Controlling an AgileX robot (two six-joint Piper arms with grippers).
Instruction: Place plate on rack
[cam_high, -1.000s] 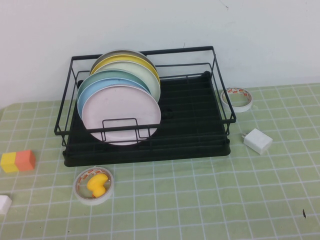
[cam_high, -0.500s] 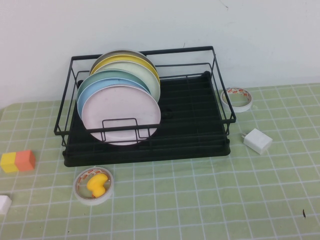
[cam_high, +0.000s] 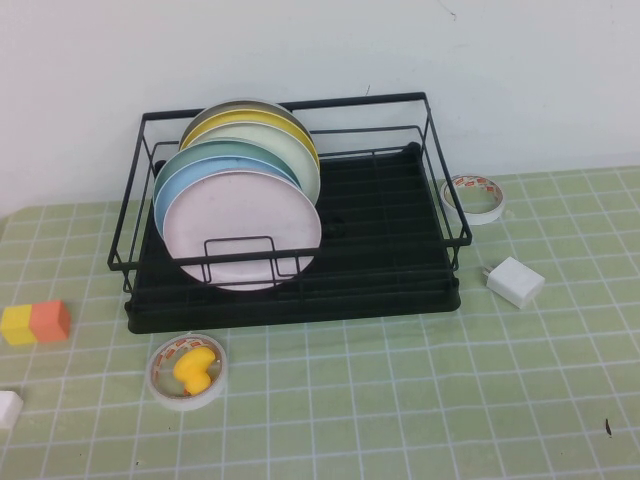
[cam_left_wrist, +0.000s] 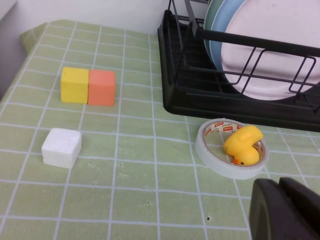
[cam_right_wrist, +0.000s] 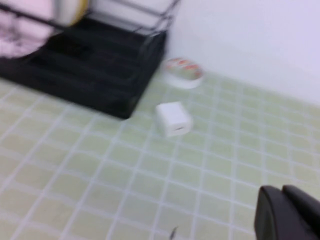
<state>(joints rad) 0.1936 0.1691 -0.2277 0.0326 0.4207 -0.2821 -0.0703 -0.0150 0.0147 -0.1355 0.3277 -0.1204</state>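
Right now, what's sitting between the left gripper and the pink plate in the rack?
In the left wrist view, a tape roll with a yellow rubber duck inside lies between the left gripper and the plate, in front of the rack.

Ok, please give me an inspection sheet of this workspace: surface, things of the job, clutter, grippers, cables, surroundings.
Surface: green checked mat covers the table.
Job's things: pink plate stands upright at the front of the plate row in the black rack, blue plate behind it.
Clutter: yellow duck inside a tape roll; second tape roll; white charger; yellow and orange blocks; white cube.
Grippers: left gripper raised near the duck's roll; right gripper above bare mat; both out of the high view.
Cables: nothing seen.
Surroundings: plain white wall.
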